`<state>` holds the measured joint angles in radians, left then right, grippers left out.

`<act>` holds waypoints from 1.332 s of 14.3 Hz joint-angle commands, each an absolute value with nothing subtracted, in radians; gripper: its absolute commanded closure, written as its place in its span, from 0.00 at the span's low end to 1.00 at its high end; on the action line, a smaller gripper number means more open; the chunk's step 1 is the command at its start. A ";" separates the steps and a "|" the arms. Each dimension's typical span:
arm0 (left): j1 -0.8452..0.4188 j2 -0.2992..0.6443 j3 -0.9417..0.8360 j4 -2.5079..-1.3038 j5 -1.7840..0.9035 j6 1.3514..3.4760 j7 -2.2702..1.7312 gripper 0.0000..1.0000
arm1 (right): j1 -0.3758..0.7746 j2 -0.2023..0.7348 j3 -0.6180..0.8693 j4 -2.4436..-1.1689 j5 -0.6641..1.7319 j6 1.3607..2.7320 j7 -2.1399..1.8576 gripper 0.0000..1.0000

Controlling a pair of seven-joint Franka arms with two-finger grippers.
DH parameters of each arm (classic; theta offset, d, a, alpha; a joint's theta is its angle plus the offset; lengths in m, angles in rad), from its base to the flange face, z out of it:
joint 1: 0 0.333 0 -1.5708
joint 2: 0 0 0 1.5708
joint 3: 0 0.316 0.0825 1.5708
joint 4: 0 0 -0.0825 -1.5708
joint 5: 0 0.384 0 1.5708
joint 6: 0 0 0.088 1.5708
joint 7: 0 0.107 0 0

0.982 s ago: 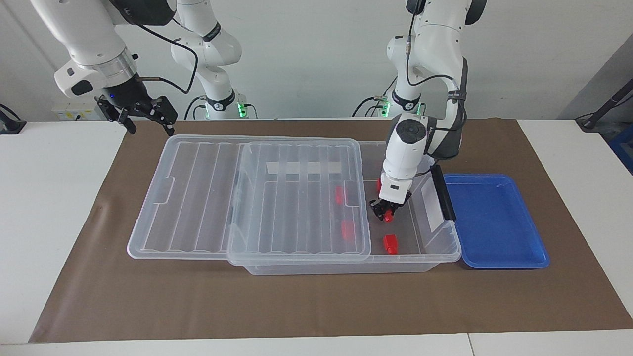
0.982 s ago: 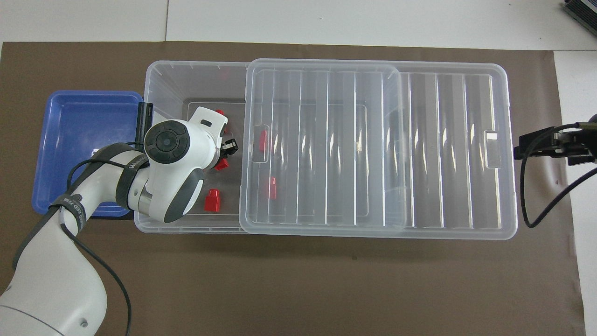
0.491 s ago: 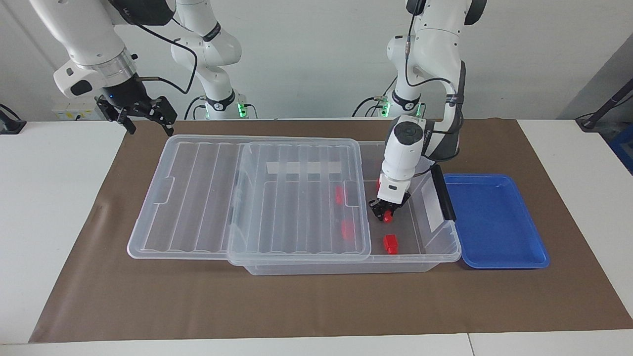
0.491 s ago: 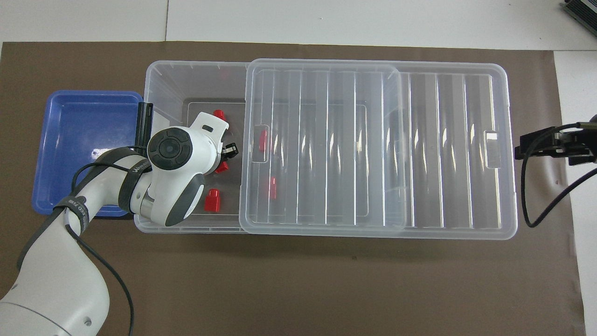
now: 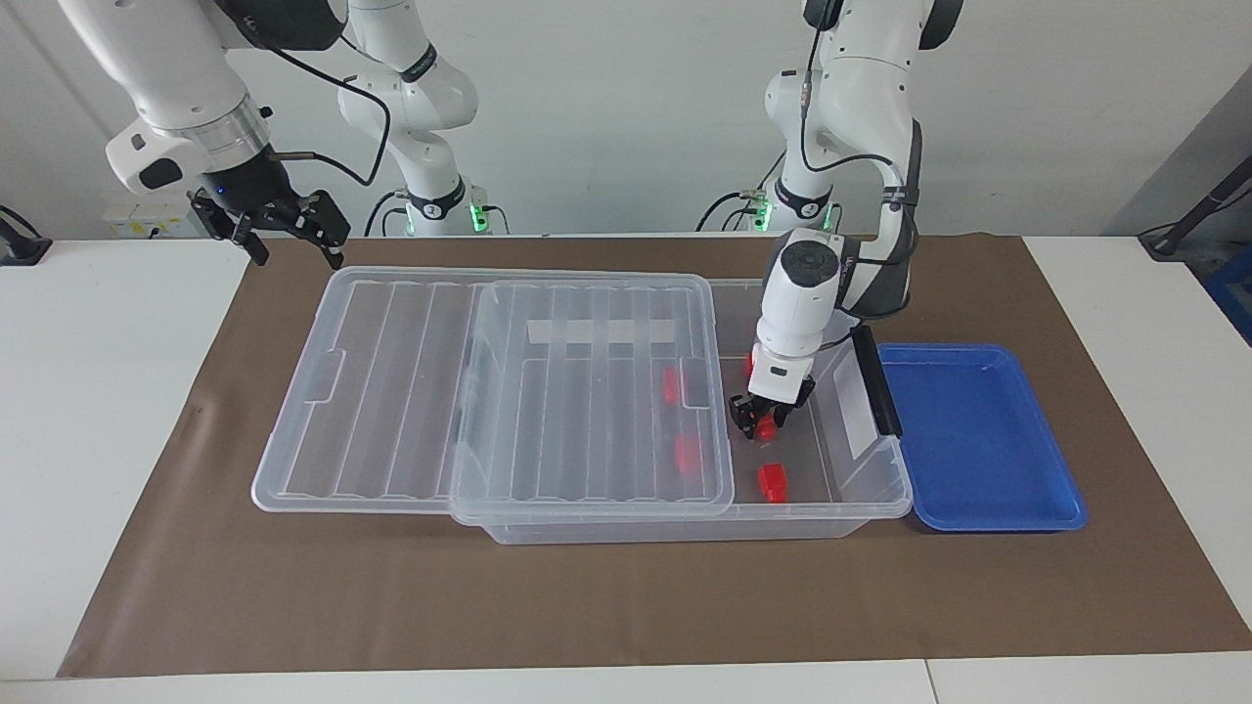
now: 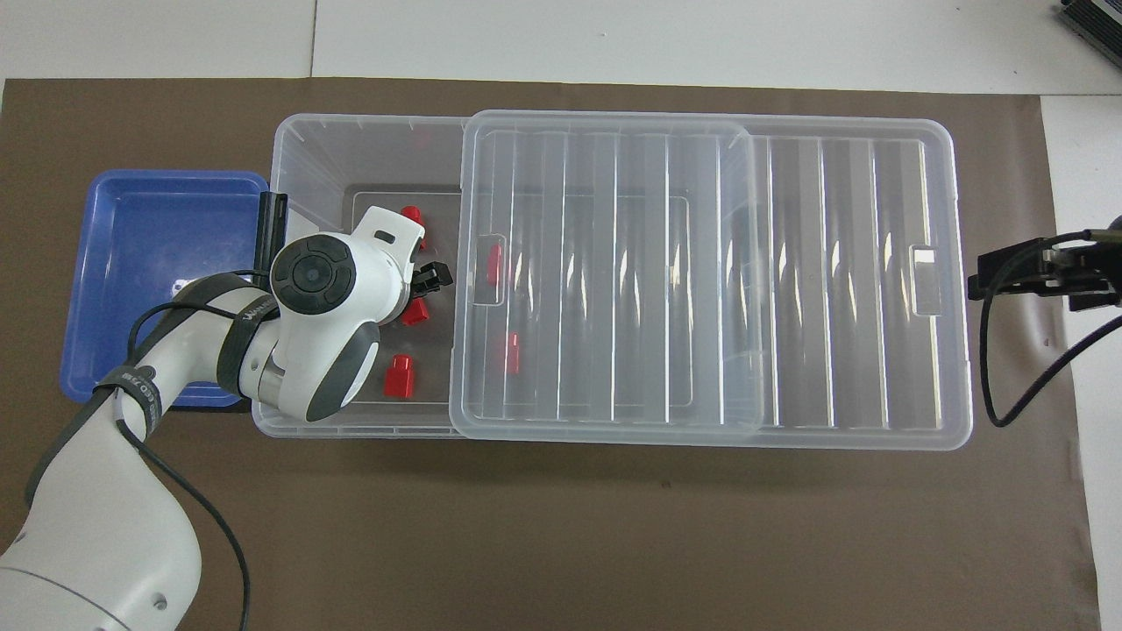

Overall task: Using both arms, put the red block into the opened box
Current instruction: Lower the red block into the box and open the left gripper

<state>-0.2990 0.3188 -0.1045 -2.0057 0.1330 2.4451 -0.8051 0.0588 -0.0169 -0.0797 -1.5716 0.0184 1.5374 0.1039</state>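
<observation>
Red block (image 5: pixel 766 428) sits low in the uncovered end of the box (image 5: pixel 885 501), toward the left arm's end of the table, right between the fingers (image 5: pixel 742 416) of the left gripper (image 5: pixel 758 422) — they look parted around it, so I judge it released or on the point of it. Best move now: lift straight up, clear of the rim and the slid-back lid (image 5: pixel 587 391), without nudging the block or its neighbours. Four look-alike blocks lie in the box too, two under the lid. Blue tray (image 5: pixel 978 435) sits just beside the box's handle end. Over the table's corner by its own base, the right gripper (image 5: pixel 284 230) waits, fingers apart, holding nothing.
</observation>
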 commanded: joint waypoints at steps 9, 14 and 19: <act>-0.310 0.189 -0.101 -1.899 0.137 2.116 -0.907 0.00 | 0.048 -0.038 -0.077 -1.598 0.023 1.542 0.097 0.00; -0.302 0.086 -0.092 -1.844 0.103 1.951 -0.890 0.00 | 0.048 -0.040 -0.077 -1.600 0.023 1.543 0.097 0.00; -0.126 0.003 -0.083 -1.784 0.065 1.777 -0.463 0.00 | 0.049 -0.051 -0.078 -1.624 0.015 1.571 0.056 0.00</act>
<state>-0.2331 0.0479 -0.0847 -1.7902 0.1140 1.8437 -0.6760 0.0587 -0.0175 -0.0799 -1.5783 0.0179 1.5404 0.0987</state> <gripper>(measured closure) 0.000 0.000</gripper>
